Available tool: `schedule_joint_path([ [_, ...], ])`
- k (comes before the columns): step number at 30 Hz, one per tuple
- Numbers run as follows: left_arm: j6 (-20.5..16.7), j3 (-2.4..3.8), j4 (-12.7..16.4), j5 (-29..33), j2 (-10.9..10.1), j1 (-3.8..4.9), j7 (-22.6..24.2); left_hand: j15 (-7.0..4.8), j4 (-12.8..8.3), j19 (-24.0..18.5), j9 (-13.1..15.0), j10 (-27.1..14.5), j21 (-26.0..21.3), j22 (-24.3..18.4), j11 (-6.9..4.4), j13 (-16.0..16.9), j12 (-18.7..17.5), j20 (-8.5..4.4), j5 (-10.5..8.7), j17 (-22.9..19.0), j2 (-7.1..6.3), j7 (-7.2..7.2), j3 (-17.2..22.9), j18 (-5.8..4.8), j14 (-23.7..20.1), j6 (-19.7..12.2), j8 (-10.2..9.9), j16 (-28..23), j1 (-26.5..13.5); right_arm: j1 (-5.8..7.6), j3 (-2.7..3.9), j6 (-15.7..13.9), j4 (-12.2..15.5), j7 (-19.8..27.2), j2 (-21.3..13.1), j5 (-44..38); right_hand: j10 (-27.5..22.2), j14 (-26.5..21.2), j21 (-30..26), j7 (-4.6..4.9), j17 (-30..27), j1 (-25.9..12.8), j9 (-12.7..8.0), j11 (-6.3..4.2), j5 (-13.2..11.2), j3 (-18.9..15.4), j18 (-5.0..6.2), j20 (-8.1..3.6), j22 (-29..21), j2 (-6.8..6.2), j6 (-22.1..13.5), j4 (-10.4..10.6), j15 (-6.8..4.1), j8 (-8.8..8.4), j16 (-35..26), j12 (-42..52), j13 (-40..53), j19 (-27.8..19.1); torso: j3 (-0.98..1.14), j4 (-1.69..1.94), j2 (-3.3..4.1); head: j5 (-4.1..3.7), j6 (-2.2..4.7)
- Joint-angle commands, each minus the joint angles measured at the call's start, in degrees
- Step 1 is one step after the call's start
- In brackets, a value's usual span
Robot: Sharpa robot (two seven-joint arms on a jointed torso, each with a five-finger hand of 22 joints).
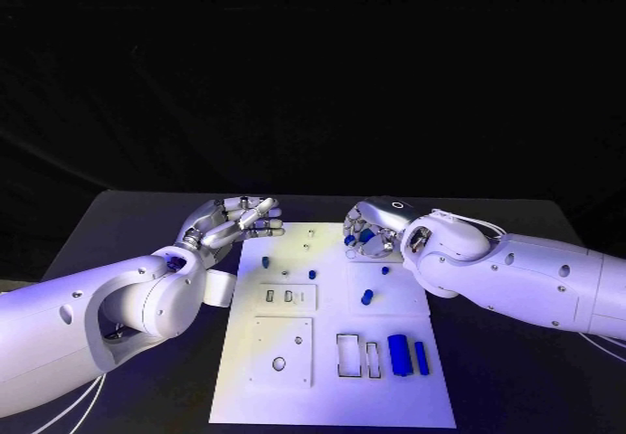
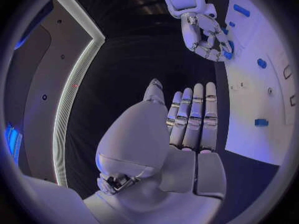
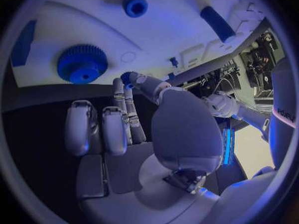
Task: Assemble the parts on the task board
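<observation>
Lying flat in the middle of the black tabletop (image 1: 130, 226): the white task board (image 1: 333, 362), long side running away from the robot. Scattered over its far half, small blue parts: one at (image 1: 366, 296), another at (image 1: 312, 272), a third near the left edge at (image 1: 266, 262). Near the front right corner, two longer blue bars (image 1: 399, 354) lying side by side, just beside two open rectangular slots (image 1: 348, 354). Left of those, a raised square plate with an oval hole (image 1: 279, 363).

Over the board's far right corner, the right hand (image 1: 369, 233), fingers curled down with a small blue gear (image 3: 129, 78) pinched between fingertip and thumb. From its wrist camera, a larger blue gear (image 3: 82, 63) seated on the board just beyond the fingers, with a blue round peg (image 3: 134, 5) and a blue cylinder (image 3: 217, 24) farther out.

At the board's far left edge, the left hand (image 1: 238, 220), holding nothing, fingers straight and close together, well apart from the parts.
</observation>
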Motion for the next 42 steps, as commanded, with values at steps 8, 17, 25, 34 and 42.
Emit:
schedule_joint_path([
  [8,-0.2,0.06,-0.1,0.8,0.1,0.15,0.6,0.22,0.1,-0.2,0.1,-0.6,-0.4,-0.1,0.05,-0.1,-0.3,0.46,0.01,0.1,0.46,0.30,-0.4,0.38,-0.6,-0.6,-0.3,-0.4,0.1,0.16,0.10,-6.4,-0.6,-1.5,2.2,-0.1,0.2,2.9,0.3,0.06,0.0,1.2,2.2,-0.43,-0.1,0.0,-0.90,-0.18,0.1,0.93,-0.5,-0.4,-0.12,0.06,0.3,-0.4,0.3,0.0,0.01,0.05,0.23,0.46,0.63],
  [17,-0.1,0.06,0.1,0.9,0.3,0.16,0.5,0.24,0.1,-0.3,0.2,-0.6,-0.4,-0.2,0.06,-0.1,-0.3,0.48,0.01,0.1,0.48,0.31,-0.4,0.37,-0.7,-0.6,-0.3,-0.5,0.1,0.37,0.15,-5.5,-4.9,-1.4,7.3,0.5,-0.1,2.9,0.4,0.16,0.0,1.0,2.3,-0.30,-0.2,0.1,-0.91,-0.11,0.2,0.84,-0.8,-0.4,-0.02,-0.09,0.4,-0.7,0.4,0.0,0.00,0.08,0.40,0.61,0.66],
  [25,0.0,0.06,0.1,0.9,0.5,0.20,0.5,0.27,0.1,-0.3,0.2,-0.7,-0.5,-0.2,0.08,-0.1,-0.2,0.50,0.01,0.2,0.52,0.32,-0.5,0.37,-0.8,-0.7,-0.3,-0.5,0.1,0.37,0.15,-4.4,-7.5,-1.4,9.9,2.1,-0.4,2.9,0.3,0.23,0.0,0.8,2.4,-0.20,-0.3,0.1,-0.88,-0.03,0.1,0.82,-1.1,-0.3,0.08,-0.24,0.4,-0.8,0.4,-0.1,-0.10,0.44,0.68,0.68,0.50],
  [34,0.1,0.06,0.1,0.9,0.5,0.38,0.3,0.27,0.1,-0.3,0.2,-0.7,-0.5,-0.2,0.08,-0.1,-0.2,0.50,0.01,0.2,0.52,0.32,-0.5,0.37,-0.8,-0.7,-0.3,-0.5,0.1,0.31,0.15,-3.7,-9.5,-1.5,11.7,2.3,-0.5,2.9,0.3,0.31,-0.1,0.6,2.5,-0.11,-0.4,0.2,-0.86,0.03,0.1,0.81,-1.4,-0.2,0.15,-0.35,0.4,-1.0,0.5,-0.2,-0.14,0.46,0.81,0.80,0.43],
  [42,0.2,0.06,0.1,0.9,0.5,0.64,0.2,0.30,0.1,-0.4,0.3,-0.7,-0.5,-0.2,0.10,0.0,-0.2,0.53,0.00,0.2,0.57,0.35,-0.6,0.36,-0.9,-0.7,-0.3,-0.6,0.1,0.15,0.14,-2.9,-10.3,-0.7,12.5,2.4,-0.6,2.9,0.2,0.33,-0.1,0.5,2.5,-0.08,-0.3,0.2,-0.85,0.06,0.1,0.80,-1.5,-0.1,0.18,-0.41,0.4,-1.0,0.5,-0.2,-0.12,0.43,0.83,1.01,0.17],
])
